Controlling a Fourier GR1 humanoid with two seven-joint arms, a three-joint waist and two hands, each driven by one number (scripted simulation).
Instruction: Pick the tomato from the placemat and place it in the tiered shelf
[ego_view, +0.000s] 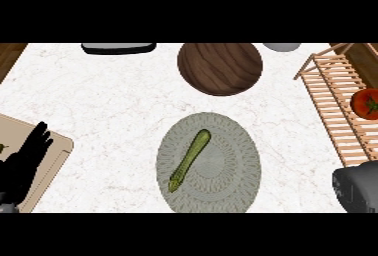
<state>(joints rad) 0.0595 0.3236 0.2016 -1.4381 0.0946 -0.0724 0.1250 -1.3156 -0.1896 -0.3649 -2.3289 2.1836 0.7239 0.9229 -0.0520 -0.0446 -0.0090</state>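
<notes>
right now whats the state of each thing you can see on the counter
tomato: lying on the tiered shelf, off the placemat
tiered shelf: at the right edge, slatted, holding the tomato
placemat: flat, grey, oval, with a green vegetable on it
green vegetable: lying diagonally on the placemat
wooden board: behind the placemat, lying flat
left hand: open, resting, fingers up, over a tan board
right hand: not visible, only a grey forearm

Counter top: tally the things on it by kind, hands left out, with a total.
Food: 3, the tomato, asparagus and an item partly in view on the tan board
Mat and boards: 3, the placemat, brown board, tan board
Shelf: 1
Cut-off items at far edge: 2, black and grey
Total: 9
</notes>
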